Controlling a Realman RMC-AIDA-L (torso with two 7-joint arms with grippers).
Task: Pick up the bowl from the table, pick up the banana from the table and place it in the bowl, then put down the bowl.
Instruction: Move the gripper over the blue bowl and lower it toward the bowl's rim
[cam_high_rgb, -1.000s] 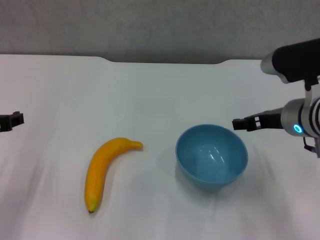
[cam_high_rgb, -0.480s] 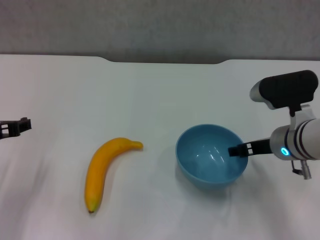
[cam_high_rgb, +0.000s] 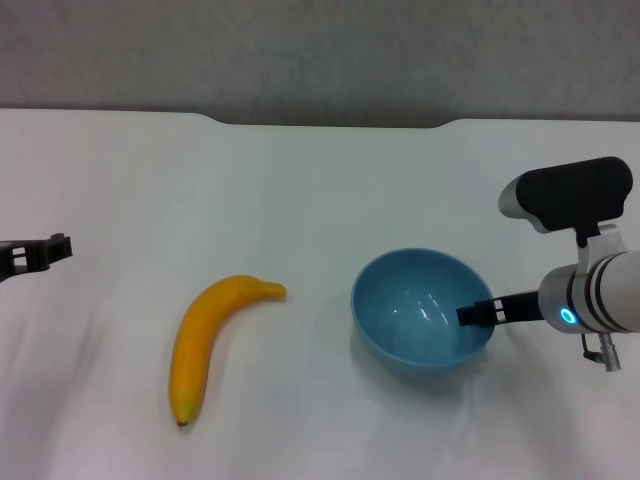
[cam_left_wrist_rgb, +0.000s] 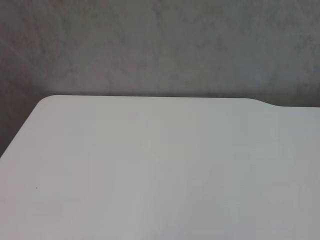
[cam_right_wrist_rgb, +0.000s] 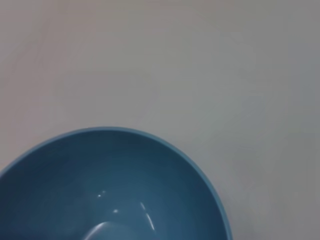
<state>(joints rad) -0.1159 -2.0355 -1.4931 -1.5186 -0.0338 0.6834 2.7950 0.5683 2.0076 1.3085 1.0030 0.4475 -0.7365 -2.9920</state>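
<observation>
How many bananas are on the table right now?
1. The banana lies on the table, apart from the bowl and on its left. None seem hidden.

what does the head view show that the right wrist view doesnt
Only the head view shows the banana lying apart from the bowl on its left, the right gripper at the bowl's right rim, the left gripper at the far left over the table, and the notch in the far edge. Only the right wrist view shows the bowl's glossy inside up close, with nothing visible in the part shown. Both share the light-blue bowl and the white table.
</observation>
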